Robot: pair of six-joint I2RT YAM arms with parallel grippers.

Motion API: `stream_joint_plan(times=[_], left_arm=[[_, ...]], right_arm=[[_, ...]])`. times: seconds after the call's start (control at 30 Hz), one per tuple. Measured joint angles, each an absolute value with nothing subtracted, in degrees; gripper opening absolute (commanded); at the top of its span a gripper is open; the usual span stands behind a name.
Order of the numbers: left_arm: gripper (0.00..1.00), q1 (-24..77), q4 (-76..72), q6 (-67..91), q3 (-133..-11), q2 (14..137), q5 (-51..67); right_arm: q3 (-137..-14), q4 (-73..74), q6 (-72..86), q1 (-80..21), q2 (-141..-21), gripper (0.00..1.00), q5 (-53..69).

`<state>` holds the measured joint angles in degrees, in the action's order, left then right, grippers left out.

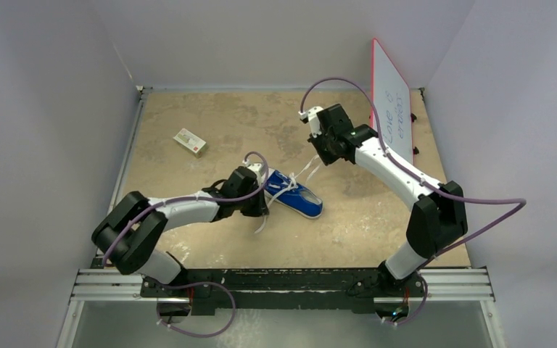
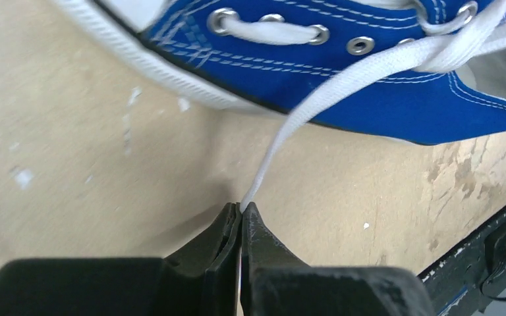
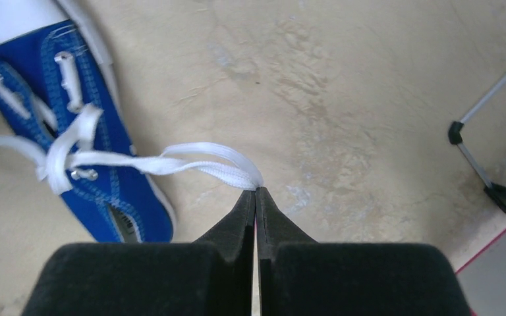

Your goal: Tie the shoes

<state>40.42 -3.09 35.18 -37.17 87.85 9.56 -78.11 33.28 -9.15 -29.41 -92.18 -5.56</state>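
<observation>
Blue shoe (image 1: 296,194) is lying mid-worktop (image 1: 362,239). Left end effector (image 2: 240,209) is pinching a lace (image 2: 316,105) just beside the shoe's sole. Right end effector (image 3: 255,192) is pinching a lace strand (image 3: 204,158) near the shoe's far side.

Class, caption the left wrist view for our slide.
Left pincer shut on a white lace running up to the blue sneaker.

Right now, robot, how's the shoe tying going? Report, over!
Left end effector shut on lace strand. Right end effector shut on lace strand. Blue shoe flat on table, bow not done. Small box off to the side, nothing blocking.
</observation>
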Motion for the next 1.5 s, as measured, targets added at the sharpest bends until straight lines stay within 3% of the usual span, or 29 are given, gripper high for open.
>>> stream_joint_plan(times=[0.33,0.73,0.93,1.1,1.27,1.37,1.5], left_arm=[[0.0,40.27,12.73,42.89,-36.14,81.01,10.02],[0.0,40.29,33.06,61.47,-32.86,66.04,13.41],[0.0,40.29,43.46,67.16,-32.36,56.29,8.4],[0.0,40.32,53.74,70.13,-34.04,57.87,1.54],[0.03,40.27,53.8,71.07,-34.57,58.04,0.47],[0.26,40.27,50.19,69.14,-34.5,60.42,2.09],[0.38,40.27,49.12,65.1,-37.39,66.94,1.15]], right_arm=[[-74.67,28.12,-6.96,-26.48,-94.08,0.0,-15.59],[-72.18,23.2,-6.52,-23.92,-100.55,0.0,-15.49],[-71.96,21.74,-6.46,-22.39,-102.17,0.0,-15.53],[-71.96,20.36,-6.44,-20.23,-102.91,0.0,-15.55],[-71.77,19.7,-6.98,-19.03,-103.61,0.0,-12.43],[-71.55,18.76,-8.23,-18.96,-103.2,0.4,-6.17],[-68.84,17.23,-7.84,-19.14,-99.61,0.53,4.51]])
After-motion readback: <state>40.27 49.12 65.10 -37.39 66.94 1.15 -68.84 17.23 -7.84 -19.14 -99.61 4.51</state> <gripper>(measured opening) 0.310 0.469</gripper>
